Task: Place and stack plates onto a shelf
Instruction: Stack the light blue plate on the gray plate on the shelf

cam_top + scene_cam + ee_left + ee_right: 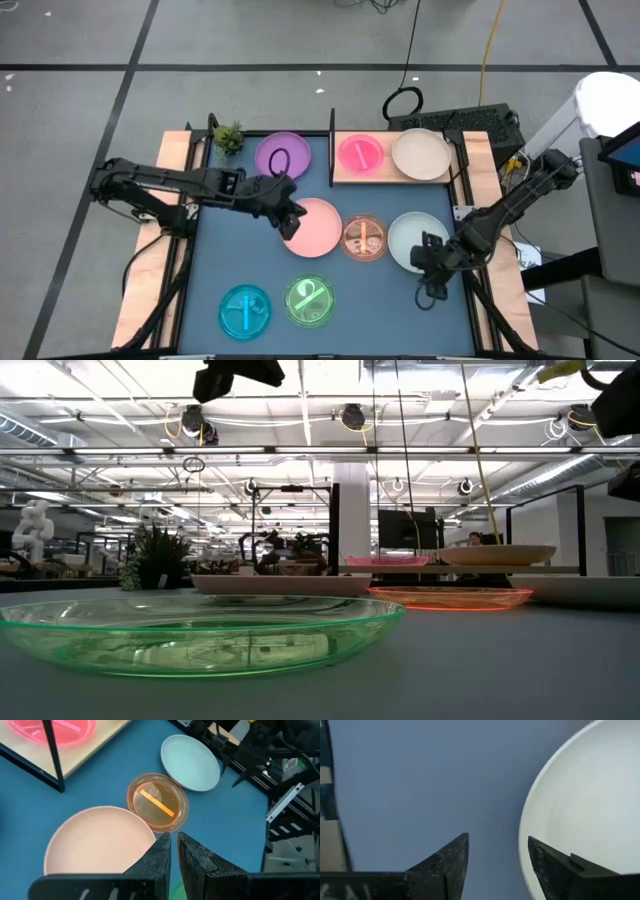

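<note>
High view, near edge first: cyan plate (244, 310) and green plate (312, 302). Mid-table, the right gripper (432, 262), fingers apart, sits at the mint-white plate (412, 241) rim (holding nothing); the left gripper (291, 222), nearly closed, hovers over the pink plate (315, 228). Farthest, the shelf (345, 176) carries magenta and cream plates.
</note>
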